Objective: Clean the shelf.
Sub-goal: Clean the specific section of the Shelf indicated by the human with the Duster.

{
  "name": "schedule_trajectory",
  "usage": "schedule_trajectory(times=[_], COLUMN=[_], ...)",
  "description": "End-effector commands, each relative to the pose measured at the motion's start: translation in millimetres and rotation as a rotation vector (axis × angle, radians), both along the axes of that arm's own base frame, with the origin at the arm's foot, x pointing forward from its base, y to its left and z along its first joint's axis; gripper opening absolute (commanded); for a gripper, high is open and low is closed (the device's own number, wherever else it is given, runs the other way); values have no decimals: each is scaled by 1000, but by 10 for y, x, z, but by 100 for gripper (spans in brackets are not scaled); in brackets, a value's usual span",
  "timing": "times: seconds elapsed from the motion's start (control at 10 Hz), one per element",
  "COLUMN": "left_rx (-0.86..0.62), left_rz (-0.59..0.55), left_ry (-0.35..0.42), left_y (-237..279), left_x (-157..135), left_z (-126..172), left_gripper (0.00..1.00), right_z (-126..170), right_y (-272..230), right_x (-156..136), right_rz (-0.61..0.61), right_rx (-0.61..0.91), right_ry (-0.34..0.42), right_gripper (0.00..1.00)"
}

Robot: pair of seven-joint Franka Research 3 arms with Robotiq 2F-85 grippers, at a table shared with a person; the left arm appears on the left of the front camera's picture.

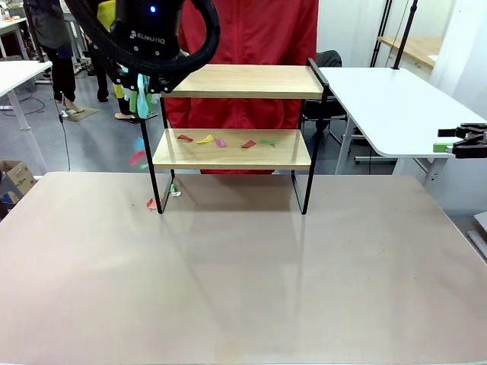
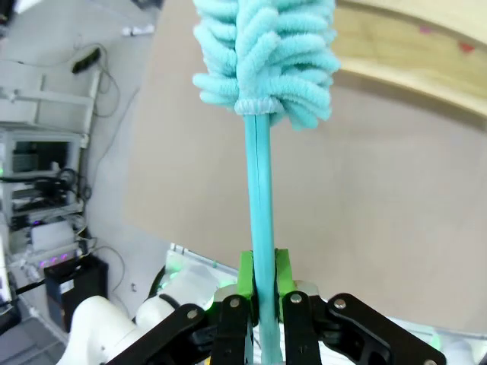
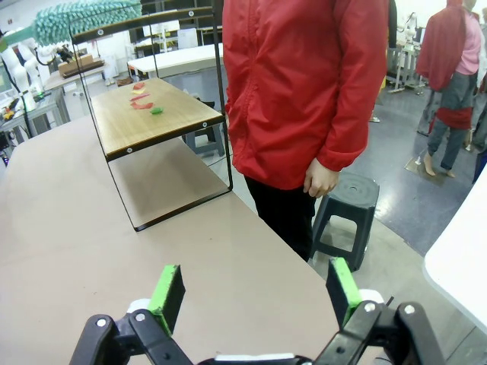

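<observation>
One wide beige table (image 1: 243,289) carries everything. A person in a red jacket (image 1: 259,30) stands just behind the shelf (image 1: 236,80), which sits near the table's far edge. At the shelf's upper left corner, the left gripper (image 2: 262,277) is clamped on a teal duster (image 2: 266,46). Well right of the shelf, the right gripper (image 3: 255,289) gapes wide and holds nothing. Coloured scraps (image 1: 221,141) dot the shelf's lower board.

A robotics lab is indicated: white worktables (image 1: 396,99) are ranged over a grey floor, an electronics rack (image 2: 38,198) is seen beside trailing cables (image 2: 95,57), and black tripod stands (image 1: 405,30) are set behind.
</observation>
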State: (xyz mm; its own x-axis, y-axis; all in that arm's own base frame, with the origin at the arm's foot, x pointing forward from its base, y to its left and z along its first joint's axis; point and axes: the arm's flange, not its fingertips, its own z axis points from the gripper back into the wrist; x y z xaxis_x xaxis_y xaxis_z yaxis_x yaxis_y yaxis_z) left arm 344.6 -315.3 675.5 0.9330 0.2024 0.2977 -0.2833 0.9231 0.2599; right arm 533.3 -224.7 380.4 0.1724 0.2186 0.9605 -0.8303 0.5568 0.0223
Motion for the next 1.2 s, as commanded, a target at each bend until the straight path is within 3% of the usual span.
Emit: schedule_trajectory(times=[0.0,0.5,0.6,0.7,1.1], left_rx=[66,18,-16,21,21], left_rz=[90,45,-51,65,65], left_ry=[-84,-217,-254,-161,-161], left_y=[123,324,307,208,208], left_x=[-161,-444,-462,-396,-396], left_z=[93,296,289,383,383], left_gripper=[13,13,13,13,13], right_z=[22,22,22,22,22], right_y=[23,23,23,23,23], right_x=[-10,-10,-10,-10,-10], right_rz=[2,2,2,2,2], right_rx=[2,2,2,2,2], right_ry=[-4,-4,-4,-4,-4], right_gripper=[100,100,100,100,100])
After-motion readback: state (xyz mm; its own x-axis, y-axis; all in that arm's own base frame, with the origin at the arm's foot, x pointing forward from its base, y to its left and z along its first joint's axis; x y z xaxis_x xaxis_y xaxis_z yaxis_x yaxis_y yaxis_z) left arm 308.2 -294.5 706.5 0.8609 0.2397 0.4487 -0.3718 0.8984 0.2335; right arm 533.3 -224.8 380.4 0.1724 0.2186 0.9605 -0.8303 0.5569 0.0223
